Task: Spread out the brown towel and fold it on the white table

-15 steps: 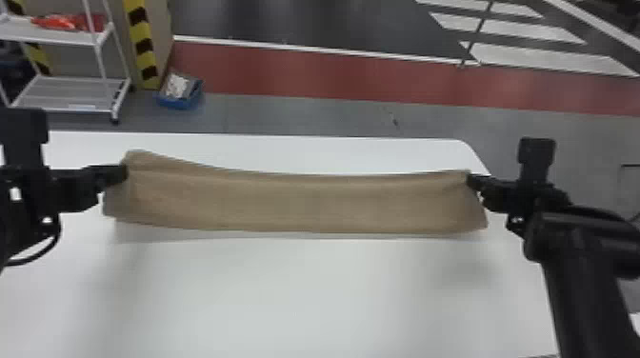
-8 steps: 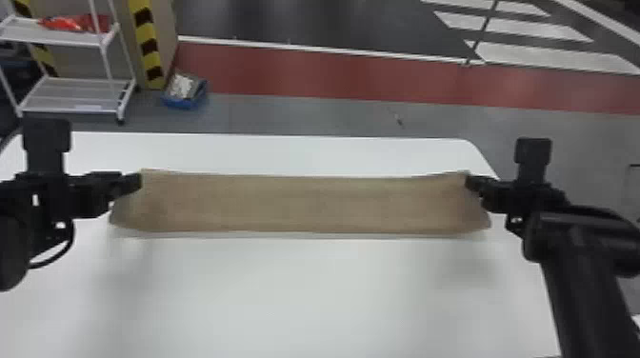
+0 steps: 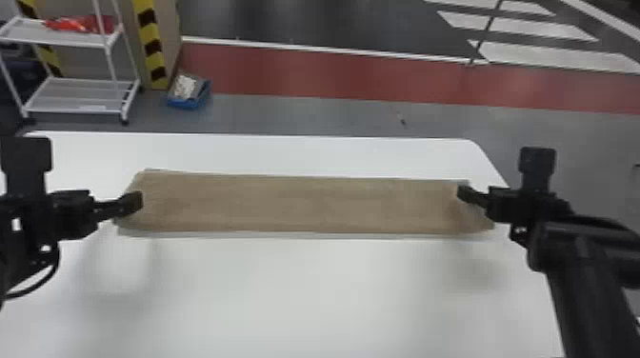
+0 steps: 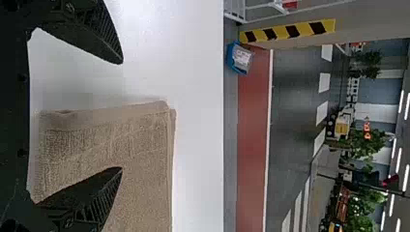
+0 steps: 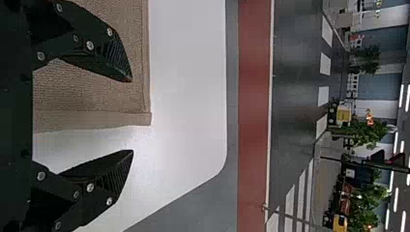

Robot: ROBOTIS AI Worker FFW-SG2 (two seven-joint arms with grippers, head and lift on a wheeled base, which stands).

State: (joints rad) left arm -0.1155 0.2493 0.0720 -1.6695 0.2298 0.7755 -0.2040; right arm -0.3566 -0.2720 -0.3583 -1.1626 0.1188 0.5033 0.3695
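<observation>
In the head view my left gripper (image 3: pixel 135 202) is over the left end of the brown towel (image 3: pixel 305 204), and my right gripper (image 3: pixel 464 193) is over its right end. The towel lies as a long, narrow, fairly flat strip across the white table (image 3: pixel 295 295). The left wrist view has my left gripper (image 4: pixel 122 116) wide open, with the towel's end (image 4: pixel 145 145) between and below its fingers. Likewise open is my right gripper (image 5: pixel 132 116) in the right wrist view, the towel's corner (image 5: pixel 138 104) lying between its fingers, not pinched.
Beyond the table's far edge, on the floor, are a white shelf rack (image 3: pixel 81 95) with red items and a blue bin (image 3: pixel 189 93). A black-and-yellow striped post (image 3: pixel 151 45) stands beside the rack. Bare tabletop spreads in front of the towel.
The towel's raised ends have come down and it lies flatter. Both grippers have let go of it. My left gripper has moved right and toward the near side since the earliest frame.
</observation>
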